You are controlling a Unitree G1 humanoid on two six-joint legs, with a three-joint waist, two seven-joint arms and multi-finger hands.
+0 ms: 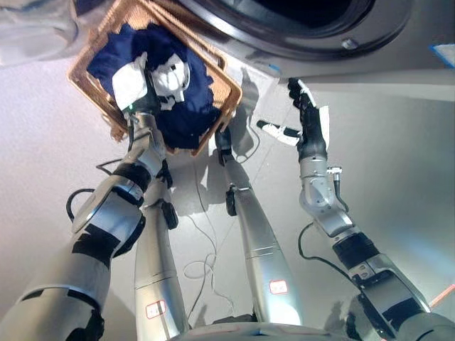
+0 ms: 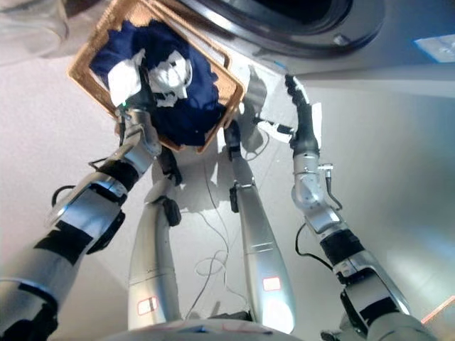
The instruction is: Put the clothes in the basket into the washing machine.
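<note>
A wicker basket (image 1: 229, 89) stands on the floor at the upper left, filled with dark blue clothes (image 1: 192, 106). My left hand (image 1: 169, 77) is down in the basket on top of the clothes, its white-tipped fingers curled into the blue cloth. Right behind the basket is the washing machine (image 1: 398, 42), whose round door ring (image 1: 284, 39) and dark drum opening (image 1: 313, 6) run along the top of the view. My right hand (image 1: 306, 117) is raised in front of the machine, to the right of the basket, with straight fingers, the thumb spread out and nothing in it.
A pale, translucent object (image 1: 28, 28) lies at the top left beside the basket. A white-and-blue label (image 1: 444, 53) is stuck on the machine's front at the right. Light floor (image 1: 398, 177) stretches to the right of my right arm.
</note>
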